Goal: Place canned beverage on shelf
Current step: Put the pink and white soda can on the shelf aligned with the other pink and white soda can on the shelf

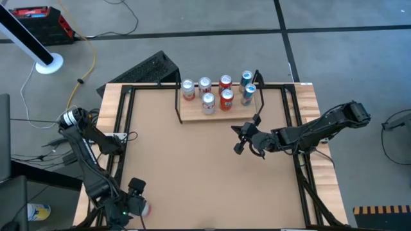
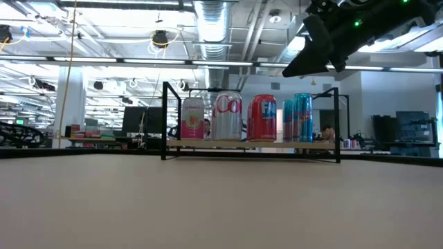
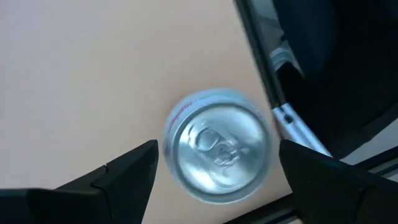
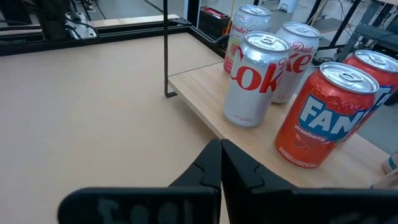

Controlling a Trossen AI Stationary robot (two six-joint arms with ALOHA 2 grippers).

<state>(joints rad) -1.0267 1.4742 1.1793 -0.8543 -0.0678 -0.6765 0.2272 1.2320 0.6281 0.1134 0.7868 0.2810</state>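
Sitting nearest the lens, between the spread-wide fingers of the left gripper (image 3: pixel 214 171): a silver can (image 3: pixel 217 144), standing upright, long axis vertical, pull-tab top facing the wrist camera, red lettering on its side too blurred for reading; resting on the tabletop (image 1: pixel 192 167) at the near left corner, beside the black frame rail, well apart from the shelf (image 1: pixel 218 110).

Lying at the table's far edge, long axis running left to right, with black rod uprights at both short ends; carrying upright cans: a pink-labelled can (image 2: pixel 192 119), two Diet Coke cans (image 4: pixel 256 78), two red Fanta strawberry cans (image 4: pixel 323 112), two blue cans (image 2: pixel 302 116).

Hovering just in front of the shelf, reaching in from the right with the arm stretched low: the right gripper (image 4: pixel 220 163), fingers pressed together, holding nothing.
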